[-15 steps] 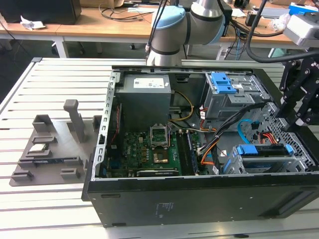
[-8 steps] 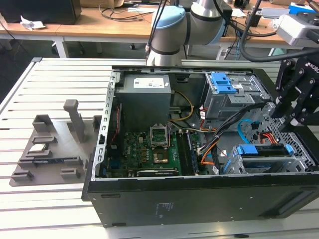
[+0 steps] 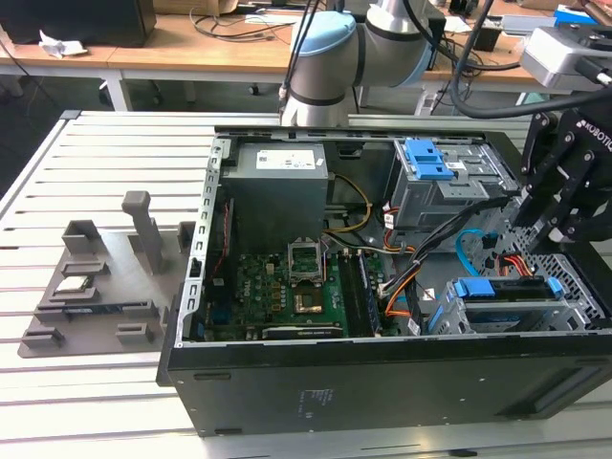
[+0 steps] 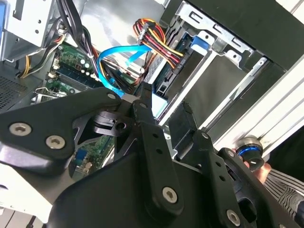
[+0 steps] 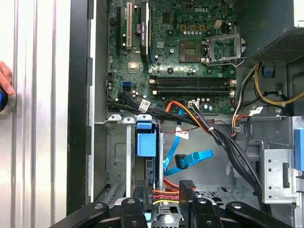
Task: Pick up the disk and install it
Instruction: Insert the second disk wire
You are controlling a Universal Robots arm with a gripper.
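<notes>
Claw (image 3: 535,225) sits over the open PC case (image 3: 382,382), at the exterior view's right, above the lower drive cage (image 3: 521,306). I can't tell how far it's open or whether it grips anything; the fingers are hard to separate from the linkage in both wrist views. Disk (image 5: 145,164) stands on edge in that cage slot, blue caddy tab up, just below the claw. Red-yellow power cable (image 5: 166,194) lies beside it. A hand (image 5: 4,78) rests at the desk edge.
</notes>
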